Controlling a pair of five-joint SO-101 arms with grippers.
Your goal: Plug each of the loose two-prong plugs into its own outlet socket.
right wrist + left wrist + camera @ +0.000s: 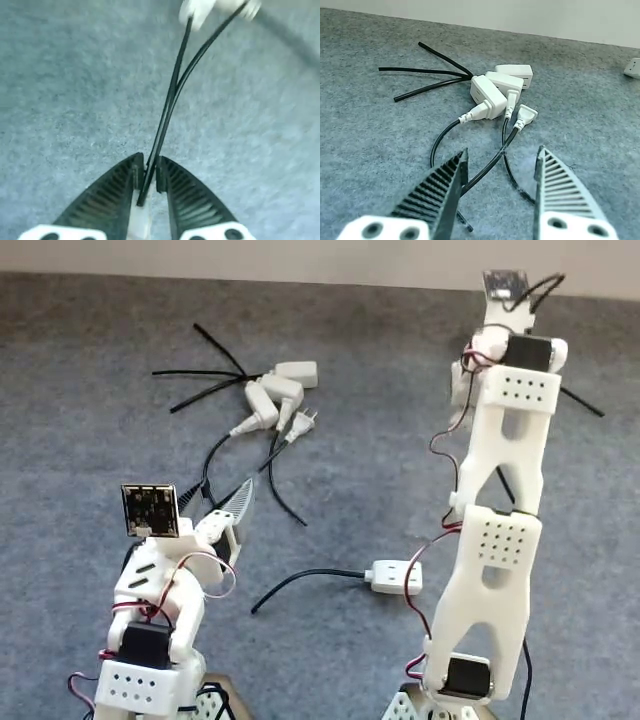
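Nearest the arm bases, a single white outlet socket (395, 578) lies flat on the grey carpet (90, 440). Its long axis runs side to side and its black cord (300, 585) leaves from the end facing the left arm. Further out, the left gripper (502, 151) hovers low with its claw spread wide, holding nothing. Just beyond it lies the loose two-prong plug (526, 114), set diagonally with its prongs pointing away from the left arm and its cord trailing back between the open fingers (445, 185). Beside the plug sit three outlet sockets (502, 82), bunched and touching; two have white plugs (472, 114) seated. At the far side, the right gripper (149, 159) is pinched narrow on two black cords (172, 90).
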